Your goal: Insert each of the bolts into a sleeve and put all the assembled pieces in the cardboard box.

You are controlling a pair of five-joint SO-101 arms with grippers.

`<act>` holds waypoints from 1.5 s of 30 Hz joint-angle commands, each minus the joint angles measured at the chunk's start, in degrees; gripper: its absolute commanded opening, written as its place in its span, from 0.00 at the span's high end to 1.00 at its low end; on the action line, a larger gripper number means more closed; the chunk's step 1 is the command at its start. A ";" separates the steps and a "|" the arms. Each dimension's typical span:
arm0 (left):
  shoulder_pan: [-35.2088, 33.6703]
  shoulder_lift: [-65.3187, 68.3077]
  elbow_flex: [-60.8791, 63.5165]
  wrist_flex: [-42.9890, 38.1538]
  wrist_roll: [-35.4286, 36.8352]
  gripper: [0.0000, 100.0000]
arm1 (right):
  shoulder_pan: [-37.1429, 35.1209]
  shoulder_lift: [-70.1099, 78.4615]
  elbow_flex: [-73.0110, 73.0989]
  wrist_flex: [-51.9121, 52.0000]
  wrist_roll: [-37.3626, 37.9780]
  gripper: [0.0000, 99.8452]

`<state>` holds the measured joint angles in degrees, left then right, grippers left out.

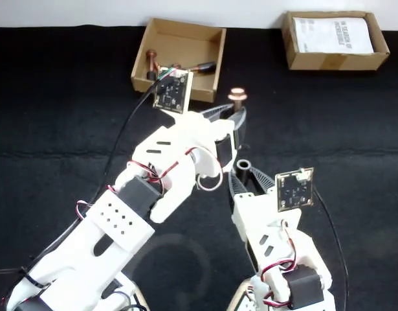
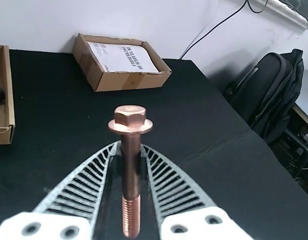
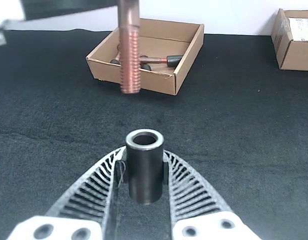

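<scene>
We hold the sleeve (image 3: pixel 144 170) upright in the right gripper (image 3: pixel 143 155), bore up so it can take the bolt (image 2: pixel 129 165); fingers (image 3: pixel 189 185) pinched snug on its sides. Just beyond and above, the left gripper (image 2: pixel 129 148) clamps the bolt by its shank, thread down (not over the bore yet, we judge). Cardboard box (image 1: pixel 186 45) sits at the desk's far edge, assembled pieces (image 1: pixel 153 65) inside.

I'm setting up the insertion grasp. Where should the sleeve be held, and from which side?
By its round outer wall, from the two sides, below the rim. The sleeve stands upright with its bore open upward, as the right gripper holds it, leaving the mouth free for the bolt.
</scene>
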<state>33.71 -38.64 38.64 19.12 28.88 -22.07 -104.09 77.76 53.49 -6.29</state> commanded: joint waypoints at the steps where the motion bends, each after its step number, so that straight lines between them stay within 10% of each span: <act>1: 0.75 0.13 -0.40 -1.23 0.44 0.99 | -0.22 -0.84 -0.40 -0.22 0.35 0.99; 32: 7.52 -0.31 12.00 -0.79 0.35 0.99 | 3.47 -0.84 -0.31 -0.22 0.26 0.99; 38: 12.70 -6.81 9.89 14.86 -0.88 0.97 | 3.47 -0.75 -0.22 -0.22 0.35 0.99; 45: 15.25 -14.55 4.26 31.56 -3.08 0.73 | 3.47 -0.75 -0.22 -1.71 0.53 0.99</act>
<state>46.99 -50.42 46.11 45.14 26.24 -19.60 -103.91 78.20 53.67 -6.02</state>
